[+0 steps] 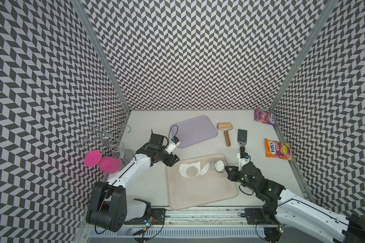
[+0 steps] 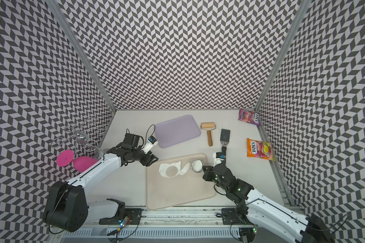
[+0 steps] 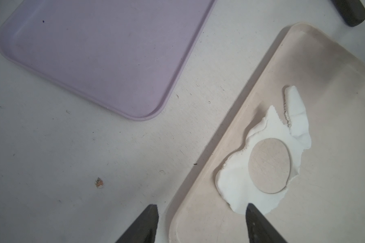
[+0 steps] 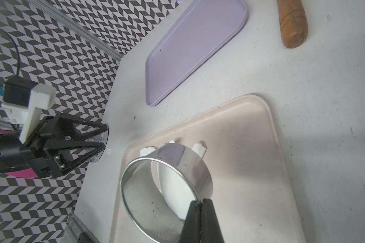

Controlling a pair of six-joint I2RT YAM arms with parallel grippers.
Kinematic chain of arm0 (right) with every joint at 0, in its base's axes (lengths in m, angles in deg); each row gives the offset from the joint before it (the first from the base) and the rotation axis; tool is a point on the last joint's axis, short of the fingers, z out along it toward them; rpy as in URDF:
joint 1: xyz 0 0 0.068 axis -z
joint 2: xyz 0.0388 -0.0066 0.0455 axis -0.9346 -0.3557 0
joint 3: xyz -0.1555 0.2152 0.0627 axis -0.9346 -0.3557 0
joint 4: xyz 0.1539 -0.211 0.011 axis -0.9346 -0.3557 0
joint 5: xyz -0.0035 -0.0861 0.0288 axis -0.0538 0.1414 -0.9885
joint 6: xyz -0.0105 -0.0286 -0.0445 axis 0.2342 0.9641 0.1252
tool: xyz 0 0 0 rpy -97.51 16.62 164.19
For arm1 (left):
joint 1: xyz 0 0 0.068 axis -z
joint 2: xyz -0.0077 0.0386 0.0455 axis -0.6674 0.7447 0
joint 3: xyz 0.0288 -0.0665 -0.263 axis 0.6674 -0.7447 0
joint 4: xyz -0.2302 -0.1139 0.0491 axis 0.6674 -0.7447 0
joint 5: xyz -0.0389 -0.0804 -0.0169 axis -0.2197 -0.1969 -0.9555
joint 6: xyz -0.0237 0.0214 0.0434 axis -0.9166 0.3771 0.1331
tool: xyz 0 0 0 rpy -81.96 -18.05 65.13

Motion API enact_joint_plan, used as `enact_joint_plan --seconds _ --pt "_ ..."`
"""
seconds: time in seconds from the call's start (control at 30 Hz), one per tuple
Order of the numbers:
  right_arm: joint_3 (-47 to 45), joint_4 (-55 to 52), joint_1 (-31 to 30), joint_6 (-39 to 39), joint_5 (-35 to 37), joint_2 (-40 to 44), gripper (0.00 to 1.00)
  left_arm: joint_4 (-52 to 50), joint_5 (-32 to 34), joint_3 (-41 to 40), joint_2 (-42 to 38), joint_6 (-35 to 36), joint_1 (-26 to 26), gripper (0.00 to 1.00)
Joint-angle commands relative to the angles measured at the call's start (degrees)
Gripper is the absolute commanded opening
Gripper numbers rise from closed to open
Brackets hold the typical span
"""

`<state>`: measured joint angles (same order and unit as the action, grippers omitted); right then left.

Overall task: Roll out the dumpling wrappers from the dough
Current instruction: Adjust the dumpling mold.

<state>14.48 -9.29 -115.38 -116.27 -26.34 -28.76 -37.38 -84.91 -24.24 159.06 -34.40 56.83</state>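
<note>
The dough (image 1: 182, 167) (image 3: 236, 185) is a thin ragged white sheet with a round hole cut out, lying at the far side of the beige tray (image 1: 198, 193) (image 3: 325, 105). To its right, a shiny metal ring cutter (image 4: 183, 161) is tilted above the tray. A round white dumpling wrapper (image 1: 219, 166) (image 4: 173, 185) sits inside it. My right gripper (image 1: 226, 167) (image 4: 200, 205) is shut on the cutter's rim. My left gripper (image 1: 174, 161) (image 3: 201, 206) is open and empty at the tray's far left corner, one fingertip beside the dough's edge.
A purple tray (image 1: 194, 130) lies behind the beige one. A wooden roller (image 1: 224, 128) and a black scraper (image 1: 242, 135) rest to its right. Two candy bags (image 1: 278, 149) (image 1: 263, 116) lie along the right wall. A wire rack (image 1: 105, 134) with pink discs (image 1: 101, 162) stands at left.
</note>
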Motion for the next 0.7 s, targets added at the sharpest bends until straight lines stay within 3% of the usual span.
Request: enact_joint_plan --seconds 0.0,0.13,0.23,0.47,0.67 --pt "-3.66 2.83 -0.04 -2.53 -1.27 -2.13 0.00 0.91 -0.43 -0.49 -0.21 -0.02 -0.20 0.68" --pt "-2.49 -0.41 0.51 -4.39 -3.23 -9.56 0.00 0.91 -0.43 -0.47 -0.47 0.00 -0.19 0.69" --pt "2.67 -4.07 0.52 -0.85 -4.00 -12.50 0.00 0.91 -0.37 -0.42 -0.30 0.07 -0.20 0.69" --pt "4.65 -2.43 0.51 2.36 -1.12 -1.82 0.00 1.00 -0.35 -0.52 -0.73 0.00 -0.20 0.69" --pt "-3.41 -0.06 0.73 -1.99 0.55 -0.70 0.00 0.91 -0.44 -0.43 -0.34 0.04 -0.20 0.68"
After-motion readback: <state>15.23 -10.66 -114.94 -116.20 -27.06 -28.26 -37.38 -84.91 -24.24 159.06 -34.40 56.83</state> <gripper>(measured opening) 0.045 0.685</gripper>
